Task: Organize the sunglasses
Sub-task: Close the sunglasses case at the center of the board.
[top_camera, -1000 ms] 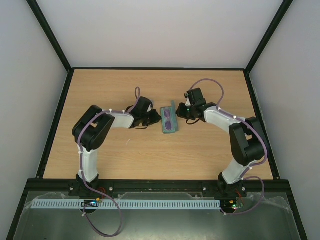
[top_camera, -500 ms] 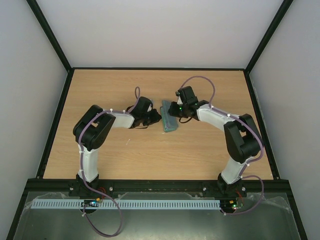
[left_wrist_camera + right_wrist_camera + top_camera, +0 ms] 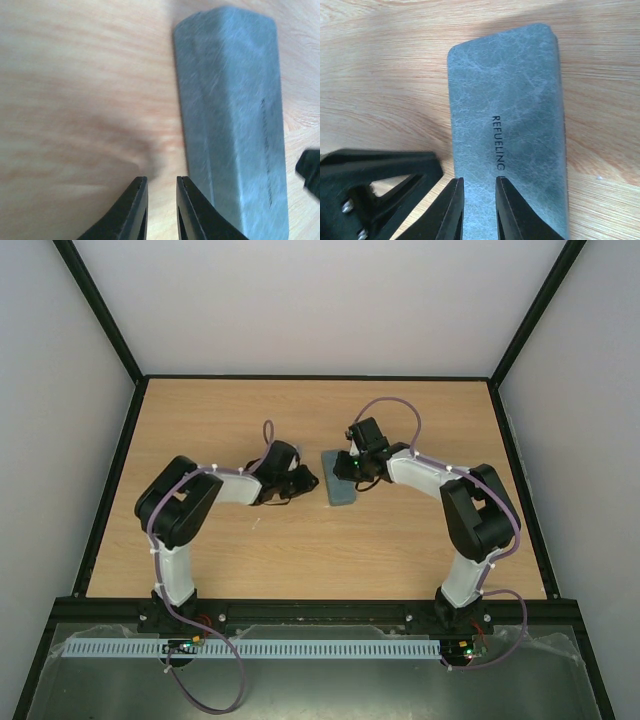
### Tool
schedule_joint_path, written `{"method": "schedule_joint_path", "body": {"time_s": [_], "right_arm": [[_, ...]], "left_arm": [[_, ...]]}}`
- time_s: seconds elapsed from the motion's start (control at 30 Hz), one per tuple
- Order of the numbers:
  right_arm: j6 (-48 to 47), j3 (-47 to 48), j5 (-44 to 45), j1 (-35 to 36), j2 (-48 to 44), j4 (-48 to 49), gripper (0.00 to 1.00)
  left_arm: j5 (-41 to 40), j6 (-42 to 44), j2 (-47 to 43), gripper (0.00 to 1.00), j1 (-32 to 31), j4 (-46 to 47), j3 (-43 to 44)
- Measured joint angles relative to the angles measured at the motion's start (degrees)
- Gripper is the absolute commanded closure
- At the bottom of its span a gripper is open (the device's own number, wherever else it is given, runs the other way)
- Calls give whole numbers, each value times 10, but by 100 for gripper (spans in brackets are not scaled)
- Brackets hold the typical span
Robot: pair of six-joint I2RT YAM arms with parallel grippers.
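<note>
Black jaws of the right gripper [image 3: 479, 181] are pinched almost together on nothing, poised over the near end of the grey-blue oblong hard case [image 3: 510, 125]. Its lid is down and its long axis runs straight away from them. The left gripper [image 3: 161, 180], jaws likewise nearly closed and empty, sits just beside the case's left edge over the pale wooden tabletop [image 3: 250, 420]. The thin purple sunglasses are nowhere to be seen; I'd guess they lie inside the case, with the right arm nearer for any last press

Matt, marbled leather-look case [image 3: 507, 135] lies on smooth wood-grain table [image 3: 380, 75].
</note>
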Motion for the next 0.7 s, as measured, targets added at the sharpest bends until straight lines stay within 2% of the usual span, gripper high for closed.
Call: {"method": "schedule_joint_path", "body": {"time_s": [0.17, 0.3, 0.37, 0.7], "right_arm": [[-11, 23, 31, -5, 0, -37, 75], [-18, 63, 60, -26, 3, -60, 65], [-23, 90, 78, -36, 14, -72, 62], [-44, 211, 153, -49, 152, -135, 63]], "left_arm": [[-5, 2, -75, 46, 8, -29, -66], [-15, 16, -177, 4, 17, -78, -112], [-20, 27, -234, 1, 19, -104, -120], [-48, 60, -489, 1, 21, -254, -120]]}}
